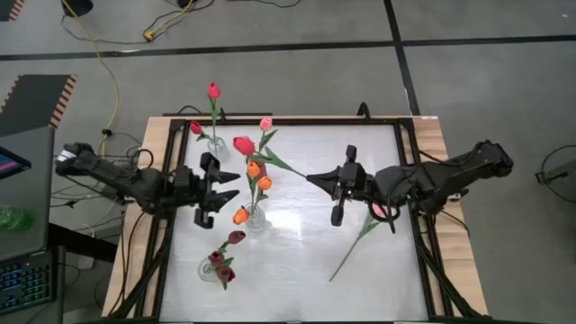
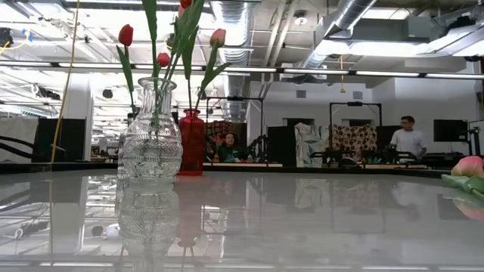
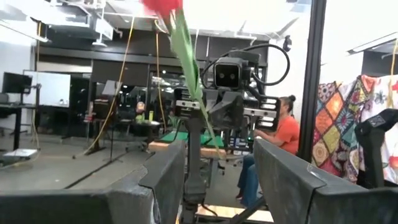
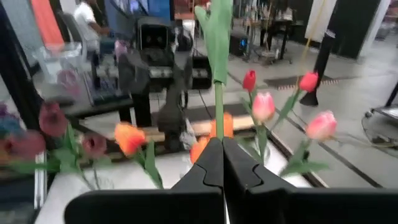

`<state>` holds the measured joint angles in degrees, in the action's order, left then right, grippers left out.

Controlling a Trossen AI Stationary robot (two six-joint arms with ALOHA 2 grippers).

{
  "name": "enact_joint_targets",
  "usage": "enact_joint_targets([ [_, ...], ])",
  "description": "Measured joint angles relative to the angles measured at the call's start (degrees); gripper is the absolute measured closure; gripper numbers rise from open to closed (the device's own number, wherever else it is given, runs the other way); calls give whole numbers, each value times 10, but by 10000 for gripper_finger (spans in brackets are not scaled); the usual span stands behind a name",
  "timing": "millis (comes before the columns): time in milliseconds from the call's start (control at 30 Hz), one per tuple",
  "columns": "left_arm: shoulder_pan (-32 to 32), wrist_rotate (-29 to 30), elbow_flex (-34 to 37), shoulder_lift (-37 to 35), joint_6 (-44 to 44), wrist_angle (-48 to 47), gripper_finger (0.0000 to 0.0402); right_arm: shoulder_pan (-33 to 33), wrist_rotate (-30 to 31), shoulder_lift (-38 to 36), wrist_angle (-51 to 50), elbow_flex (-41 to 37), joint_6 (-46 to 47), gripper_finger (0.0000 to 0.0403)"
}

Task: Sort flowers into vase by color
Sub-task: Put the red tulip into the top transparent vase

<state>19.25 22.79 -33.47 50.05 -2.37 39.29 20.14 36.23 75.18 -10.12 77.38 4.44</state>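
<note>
My right gripper (image 1: 310, 177) (image 4: 219, 144) hovers over the table's middle, shut on a red tulip (image 1: 244, 144). The tulip's head (image 3: 163, 5) reaches toward my left gripper (image 1: 230, 184) (image 3: 221, 177), which is open and faces it from the left. Four glass vases stand on the left half. The far vase (image 1: 216, 144) (image 2: 150, 140) holds red tulips, and a red vase holds pink ones. The middle vase (image 1: 256, 218) holds orange tulips, and the near vase (image 1: 211, 268) holds maroon ones. Another tulip (image 1: 355, 243) lies on the table under my right arm, its pink head (image 2: 469, 165) showing in the low view. My right gripper pinches the red tulip's green stem near its lower end (image 4: 218, 127) between its two fingertips. It comes level from the table's right. The tulip is lifted clear and slants up and away from the fingers toward the far left, head at the free end.
The glossy white tabletop (image 1: 297, 261) is bounded by a dark frame (image 1: 416, 180) and wooden edges. There is bare room on the near right, around the lying tulip. Beyond the table are people at desks (image 2: 409, 138).
</note>
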Motion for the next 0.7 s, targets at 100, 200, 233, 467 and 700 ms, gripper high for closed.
enact_joint_targets([
  [100,-20,-26,-22,31,0,4,223,-8,-10,5,16,0,-13,384],
  [200,-33,-52,-46,62,-5,2,223,-21,-19,19,44,0,-23,384],
  [233,-37,-57,-56,73,-10,4,223,-23,-23,22,48,0,-30,384],
  [467,-51,-64,-106,126,-26,1,223,-31,-53,58,120,0,-79,384],
  [700,-52,-76,-131,149,-31,3,223,-34,-67,78,171,0,-110,384],
])
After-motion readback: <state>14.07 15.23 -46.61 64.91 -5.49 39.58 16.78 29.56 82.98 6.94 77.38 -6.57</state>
